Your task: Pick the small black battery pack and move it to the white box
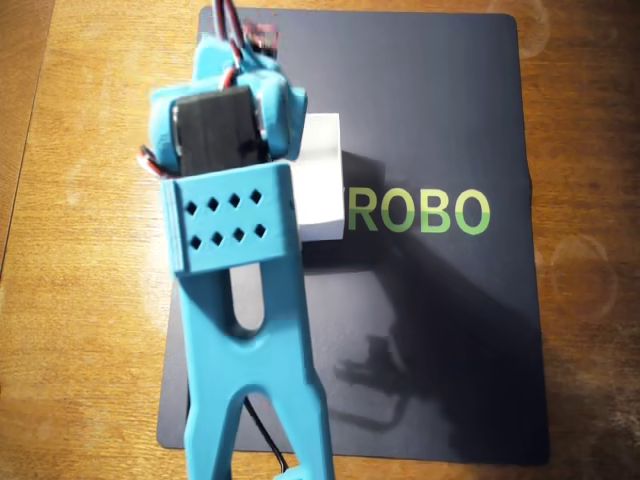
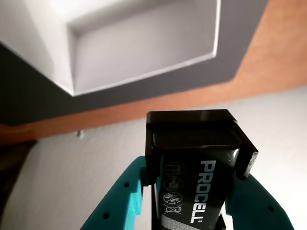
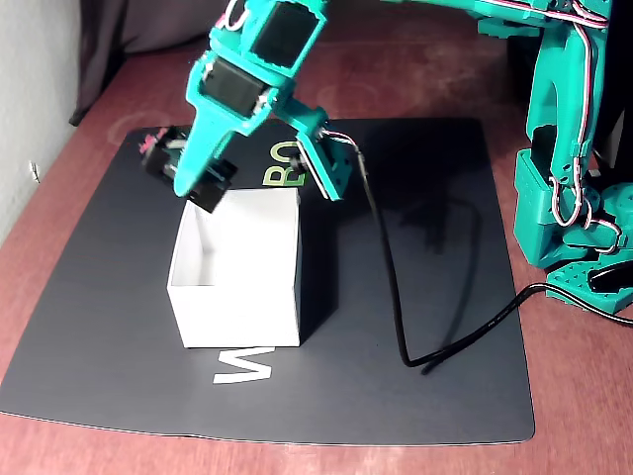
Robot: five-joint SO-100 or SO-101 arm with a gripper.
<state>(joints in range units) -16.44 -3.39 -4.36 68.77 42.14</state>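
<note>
The small black battery pack (image 2: 196,191), with white PROCELL lettering, is clamped between my teal fingers (image 2: 120,201) in the wrist view. My gripper (image 2: 192,203) is shut on it. In the fixed view the battery pack (image 3: 211,186) hangs in my gripper (image 3: 201,185) just above the far left corner of the white box (image 3: 237,317). The box is open at the top and nothing shows inside it. The wrist view has the box (image 2: 144,52) ahead, at the top of the frame. From overhead, my arm (image 1: 235,220) covers the gripper and most of the box (image 1: 322,185).
The box stands on a dark mat (image 3: 435,376) with pale lettering, which lies on a wooden table (image 1: 590,150). A black cable (image 3: 396,297) trails across the mat right of the box. The arm's base (image 3: 574,198) stands at the right edge.
</note>
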